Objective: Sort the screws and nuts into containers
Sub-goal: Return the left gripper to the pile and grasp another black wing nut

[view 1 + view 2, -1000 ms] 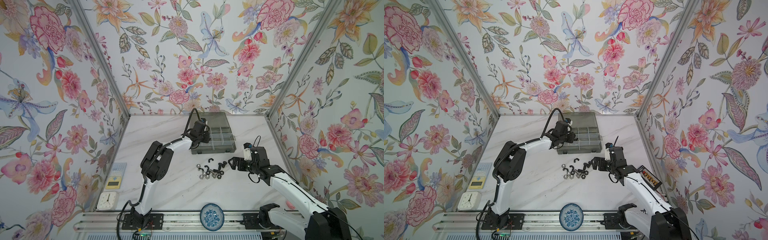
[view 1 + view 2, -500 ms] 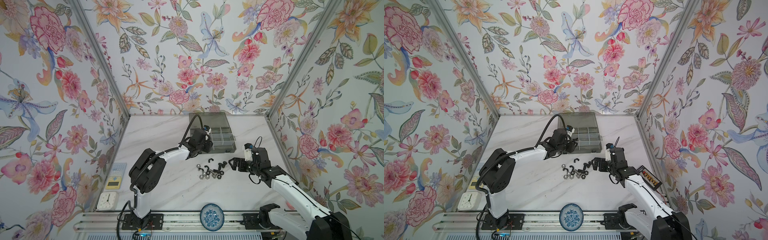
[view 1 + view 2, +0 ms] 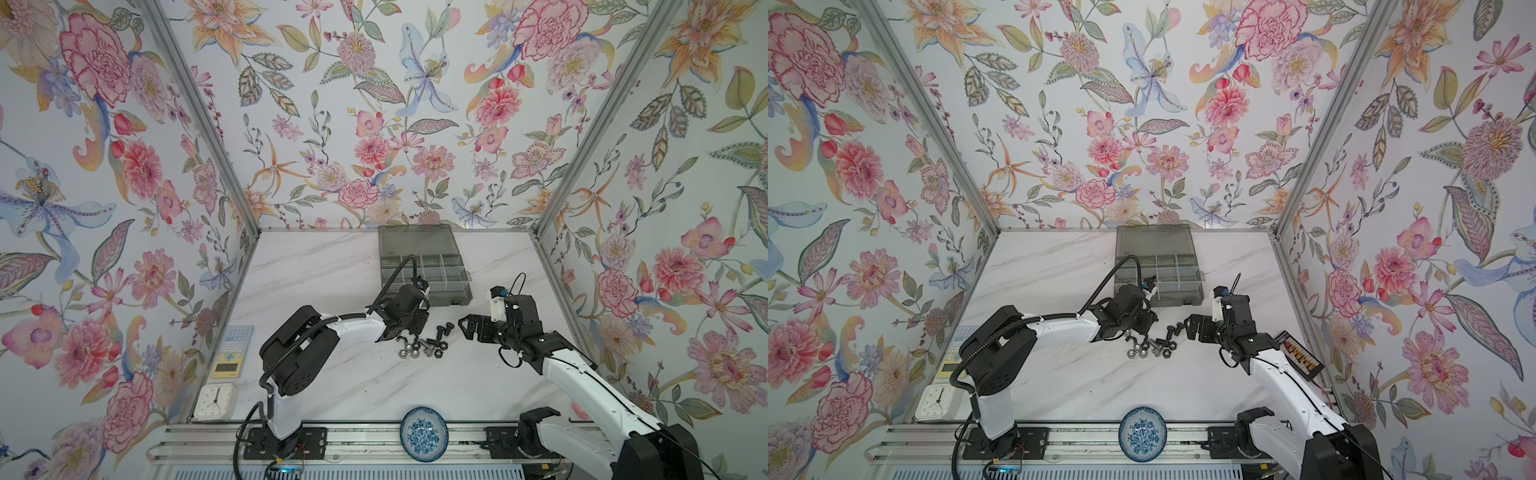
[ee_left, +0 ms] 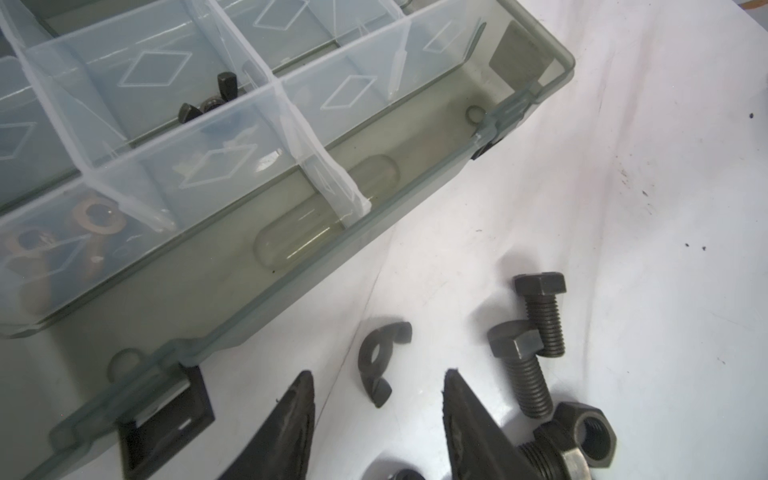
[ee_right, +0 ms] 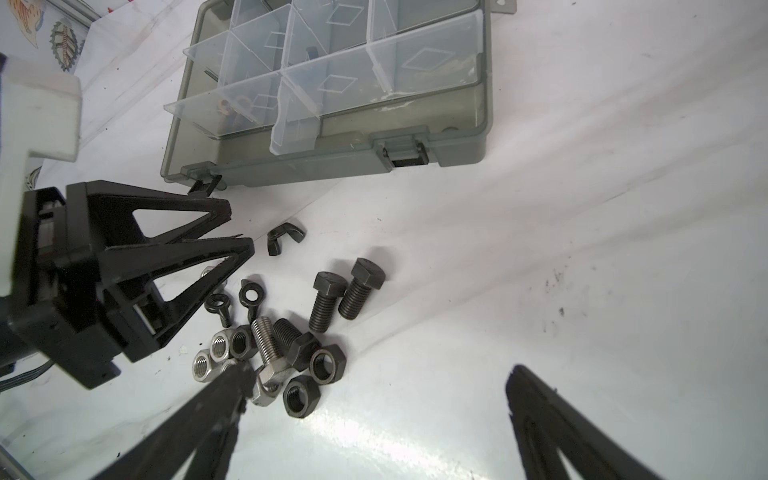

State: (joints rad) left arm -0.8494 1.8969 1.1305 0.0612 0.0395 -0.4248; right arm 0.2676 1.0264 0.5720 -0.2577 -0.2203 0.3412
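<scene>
Back from the box (image 4: 415, 216), the left gripper (image 5: 240, 226) spreads empty jaws for the next pick, the wing nut (image 4: 380, 361) at the pile's (image 5: 286, 353) twelve o'clock; the right gripper (image 3: 467, 328) gapes empty.

Screws (image 5: 328, 305), nuts (image 5: 301, 397) heaped beside open compartments (image 5: 332, 54); brass nuts (image 4: 95, 216), maybe winged, inside one.

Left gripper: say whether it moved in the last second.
Yes: the left gripper drew back from over the organiser box toward the blue dish, beside the screws.
</scene>
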